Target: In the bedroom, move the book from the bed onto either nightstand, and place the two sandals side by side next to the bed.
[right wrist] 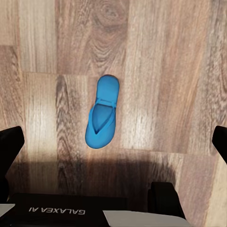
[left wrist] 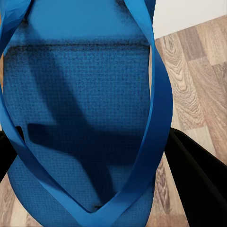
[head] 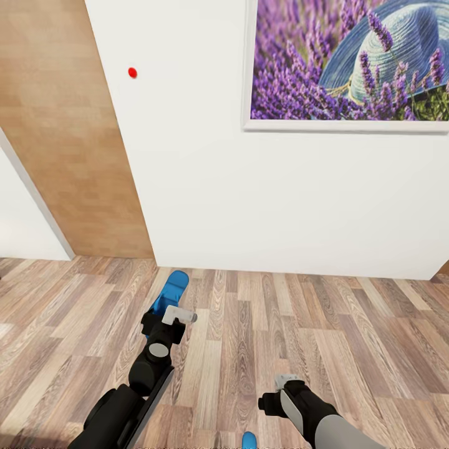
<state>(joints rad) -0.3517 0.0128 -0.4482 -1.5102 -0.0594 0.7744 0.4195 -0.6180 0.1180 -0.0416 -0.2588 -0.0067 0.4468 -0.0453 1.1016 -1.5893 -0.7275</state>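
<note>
- The left gripper (head: 167,312) is carrying one blue sandal (head: 171,290), its fingers clamped on it, above the wood floor (head: 349,337) near the white wall (head: 262,206).
- The second sandal (right wrist: 102,112) is lying flat on the floor under the right gripper (right wrist: 113,142), whose fingers are spread wide and holding nothing.
- Pairing by the bed looks unfinished; I cannot judge the book step.

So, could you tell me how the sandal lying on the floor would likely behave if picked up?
The sandal looks thin and flat, so probably light. Its slim straps suggest some flex, perhaps drooping when gripped at one end. Lying flat on the planks, it shouldn't roll.
</note>
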